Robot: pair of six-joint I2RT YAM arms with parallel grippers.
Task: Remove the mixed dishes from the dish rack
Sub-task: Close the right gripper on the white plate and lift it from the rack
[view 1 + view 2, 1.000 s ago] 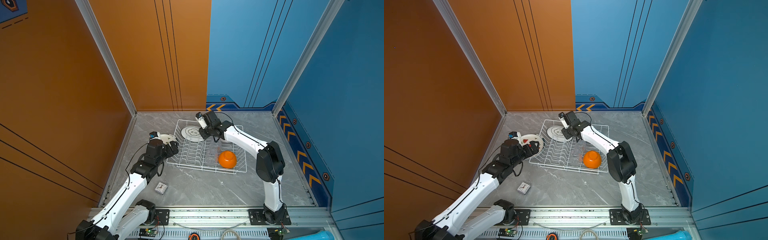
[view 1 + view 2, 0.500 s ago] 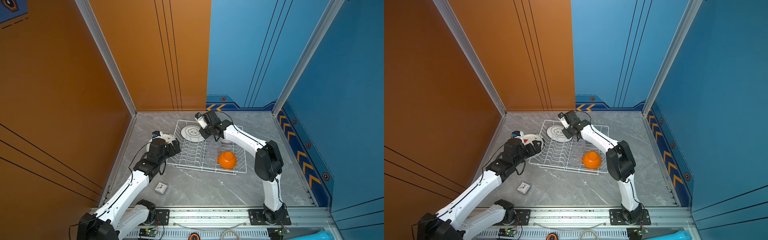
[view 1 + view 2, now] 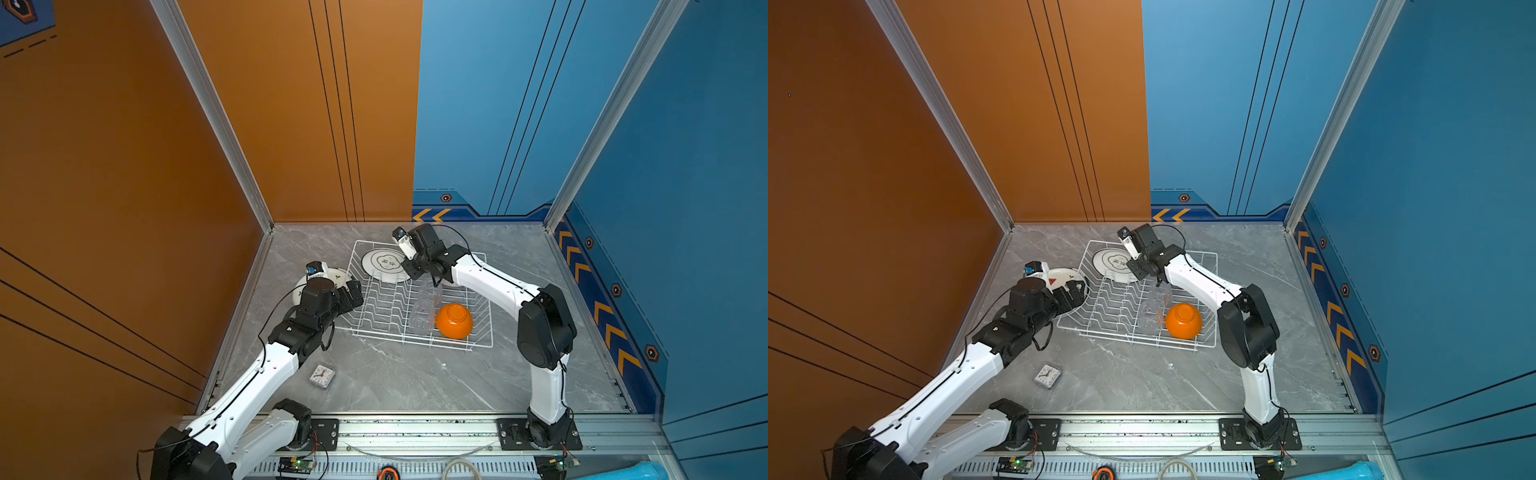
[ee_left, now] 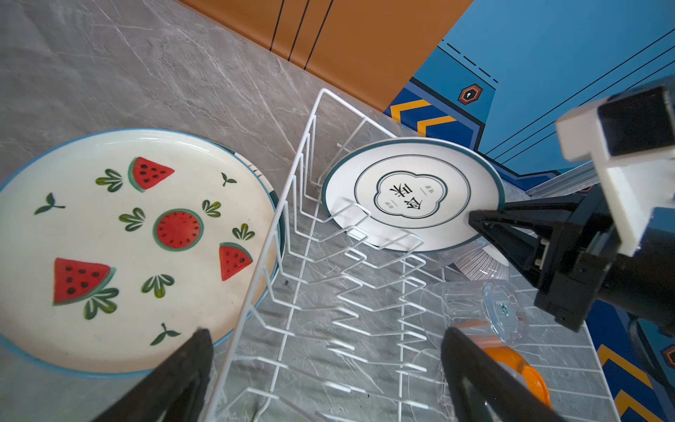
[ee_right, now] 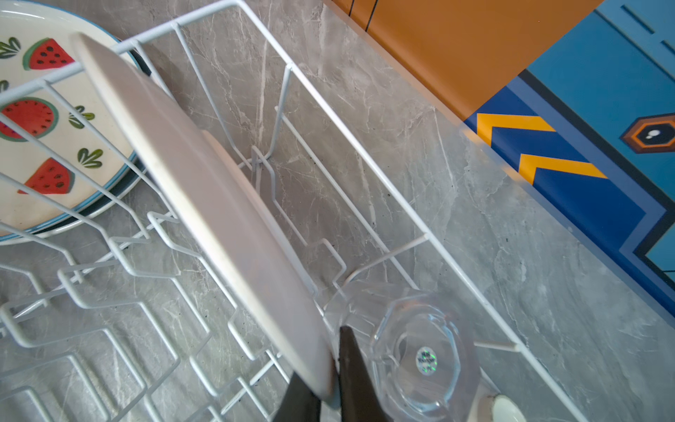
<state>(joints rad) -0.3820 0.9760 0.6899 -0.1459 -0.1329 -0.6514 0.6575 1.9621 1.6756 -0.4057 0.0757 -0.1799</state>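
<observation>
The dish rack (image 3: pixel 415 337) (image 3: pixel 1142 338) is a white wire basket in mid-table. A teal-rimmed white plate (image 3: pixel 384 264) (image 3: pixel 1115 262) (image 4: pixel 412 193) leans in its far left corner. My right gripper (image 3: pixel 409 271) (image 3: pixel 1136 272) (image 5: pixel 327 365) is shut on that plate's rim. Clear tumblers (image 3: pixel 424 307) (image 5: pixel 420 350) lie beside it, and an orange bowl (image 3: pixel 454 320) (image 3: pixel 1183 321) sits upside down at the rack's front right. A small ribbed bowl (image 4: pixel 482 261) peeks out behind the right gripper. My left gripper (image 3: pixel 353 291) (image 4: pixel 325 332) hangs open over the rack's left edge, holding nothing.
A watermelon-patterned plate (image 3: pixel 338 276) (image 4: pixel 128 248) lies flat on the table against the rack's left side, partly under my left wrist. A small square clock (image 3: pixel 322 376) (image 3: pixel 1047 376) sits near the front left. Walls close in on the left, back and right.
The right gripper's jaws have closed onto the standing plate's rim. My left gripper has drifted a little toward the rack and stays open.
</observation>
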